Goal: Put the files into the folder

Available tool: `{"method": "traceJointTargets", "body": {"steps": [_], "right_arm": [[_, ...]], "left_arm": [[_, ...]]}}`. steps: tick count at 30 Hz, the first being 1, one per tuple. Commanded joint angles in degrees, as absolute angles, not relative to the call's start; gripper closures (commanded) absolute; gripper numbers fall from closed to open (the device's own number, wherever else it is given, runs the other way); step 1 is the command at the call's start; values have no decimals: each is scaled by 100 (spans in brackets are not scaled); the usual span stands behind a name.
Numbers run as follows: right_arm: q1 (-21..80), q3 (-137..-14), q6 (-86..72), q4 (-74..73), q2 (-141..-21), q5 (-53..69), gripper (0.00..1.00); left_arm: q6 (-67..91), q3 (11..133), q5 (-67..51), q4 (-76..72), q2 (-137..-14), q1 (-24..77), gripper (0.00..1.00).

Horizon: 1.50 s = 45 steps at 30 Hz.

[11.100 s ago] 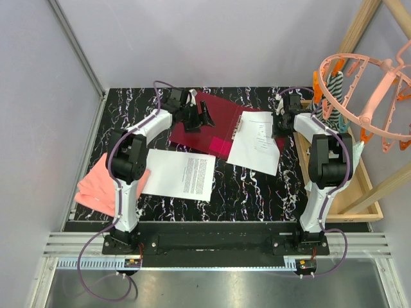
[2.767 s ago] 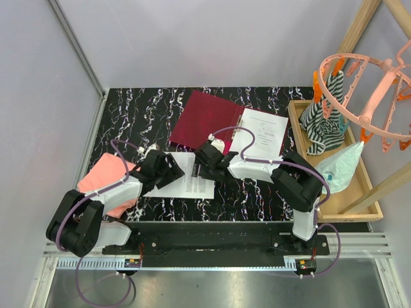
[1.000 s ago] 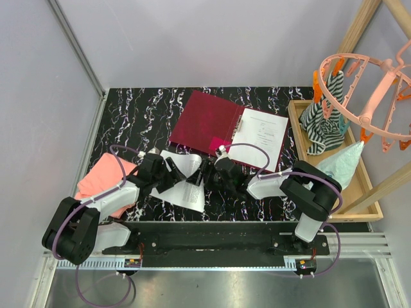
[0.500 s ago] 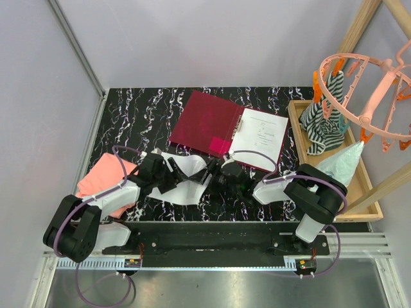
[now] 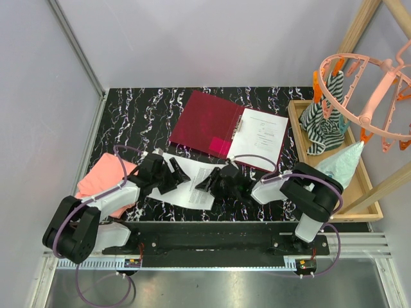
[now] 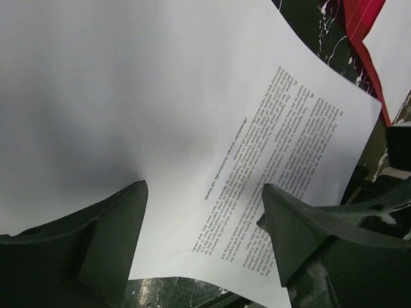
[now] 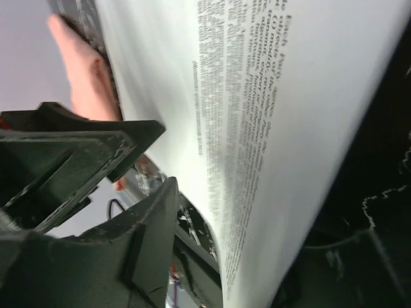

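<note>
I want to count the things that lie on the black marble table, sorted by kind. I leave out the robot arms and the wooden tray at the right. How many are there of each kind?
red folder: 1
white paper sheets: 2, one in front, one on the open folder
pink cloth: 1
Total: 4
</note>
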State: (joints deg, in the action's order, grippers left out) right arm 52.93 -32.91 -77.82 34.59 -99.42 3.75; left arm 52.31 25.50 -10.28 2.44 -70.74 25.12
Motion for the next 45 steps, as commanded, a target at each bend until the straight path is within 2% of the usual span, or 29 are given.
{"method": "traceJointTargets", "body": {"steps": [1, 4, 5, 8, 9, 15, 19, 22, 25, 28, 29, 32, 37, 45], "right_arm": [[5283, -3884, -6567, 1804, -9466, 35, 52], [5186, -3990, -5864, 1583, -9255, -158, 68], [5151, -4077, -5566, 1547, -9203, -89, 78], [5107, -4183, -5100, 1433, -9106, -158, 97], [5072, -4227, -4967, 1328, -9097, -132, 100], [4957, -4798, -3526, 765, -9123, 175, 100], [4668, -4983, -2463, 660, -9036, 1148, 100], [4439, -5237, -1602, 291, -8860, 1991, 100], [4395, -6061, -705, -806, -8772, 2652, 100], [4386, -6756, -28, -1940, -8684, 3310, 100], [4377, -6872, 304, -2360, -8640, 3479, 100], [4351, -6987, 439, -2619, -8350, 3998, 100], [4351, -6584, 361, -2540, -7946, 4710, 100], [4351, -6372, 255, -2268, -7779, 4905, 100]], "left_arm": [[4738, 2654, -993, 764, -6672, 2531, 18], [4501, 2864, -1081, 905, -6355, 2531, 16], [4396, 2944, -1107, 966, -6276, 2531, 16], [4219, 3304, -1204, 1212, -6205, 2531, 16], [4184, 3461, -1221, 1352, -6188, 2531, 16], [3868, 4006, -1301, 1923, -5766, 2461, 15], [3192, 4718, -1520, 2468, -5432, 2093, 15], [2402, 5456, -1678, 2882, -5405, 1838, 8], [1610, 6098, -2187, 3102, -5658, 1645, 2], [942, 6599, -3547, 3164, -6202, 1495, 1], [558, 6748, -4421, 3242, -6379, 1494, 1], [221, 7127, -5175, 3428, -6916, 1503, 3], [-158, 7330, -5695, 3419, -7259, 1494, 7], [-474, 7067, -6635, 3472, -7462, 1661, 16]]}}
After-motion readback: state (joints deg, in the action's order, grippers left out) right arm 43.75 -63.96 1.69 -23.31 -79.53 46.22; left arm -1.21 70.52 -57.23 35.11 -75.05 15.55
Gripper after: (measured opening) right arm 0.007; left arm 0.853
